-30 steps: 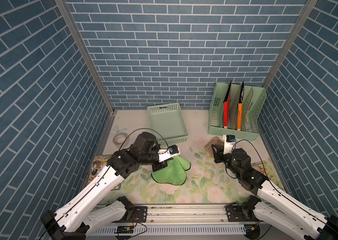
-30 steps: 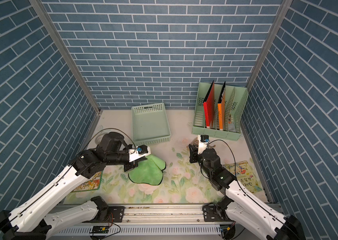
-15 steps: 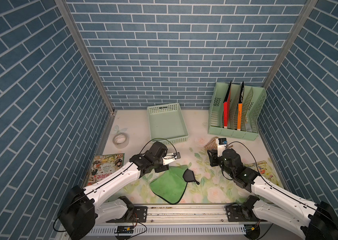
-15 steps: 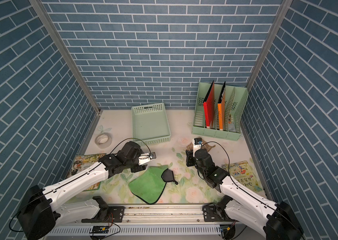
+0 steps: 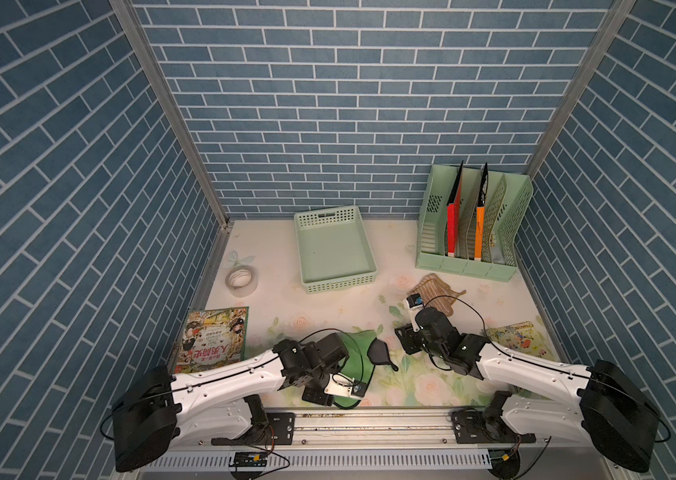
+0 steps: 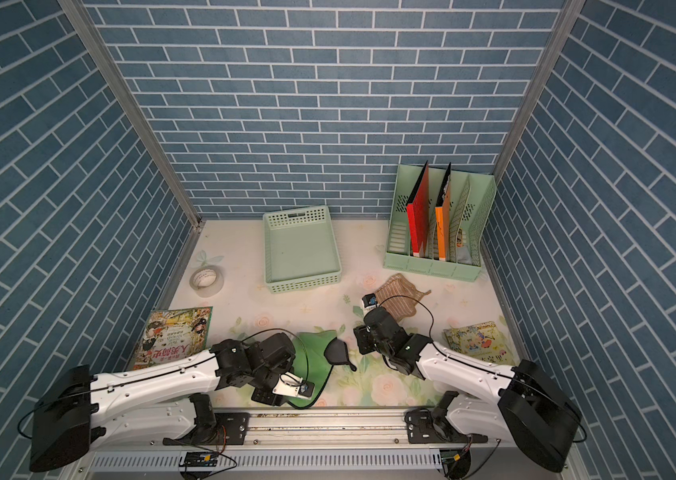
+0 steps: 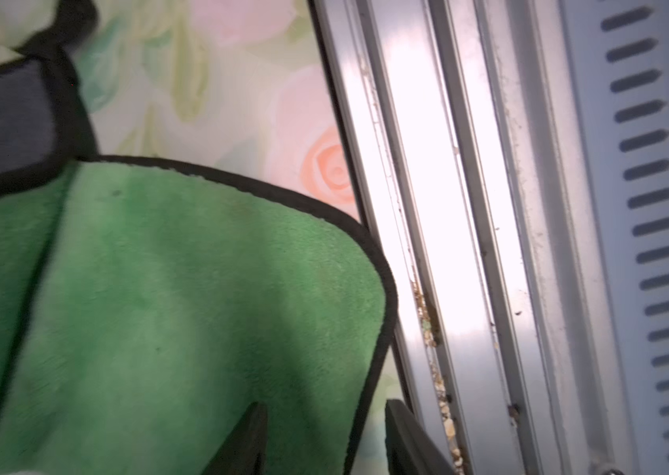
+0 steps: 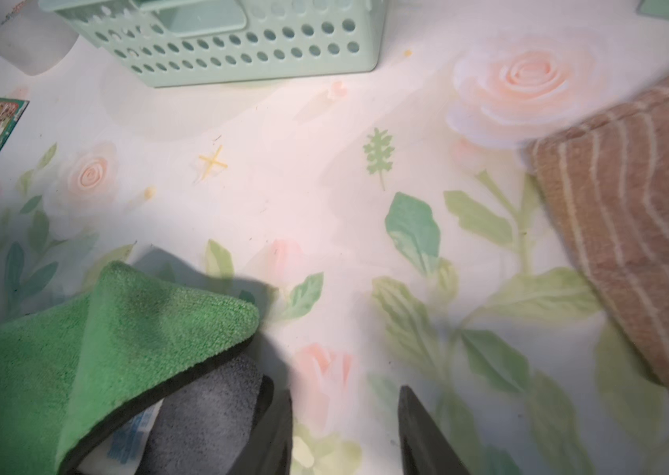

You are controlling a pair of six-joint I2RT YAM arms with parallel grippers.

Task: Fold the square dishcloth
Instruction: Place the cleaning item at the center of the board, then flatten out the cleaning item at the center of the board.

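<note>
At the front of the tabletop, the green dishcloth looks mid-fold, with left fingers and right fingers both parted, empty — next, probably gripping a corner.

We see a floral-print tabletop. On it sit a mint basket and a file organizer at the back. A tape roll and a picture book lie at the left. A brown striped cloth lies mid-right, a green dishcloth near the front, and a second book at the right.
</note>
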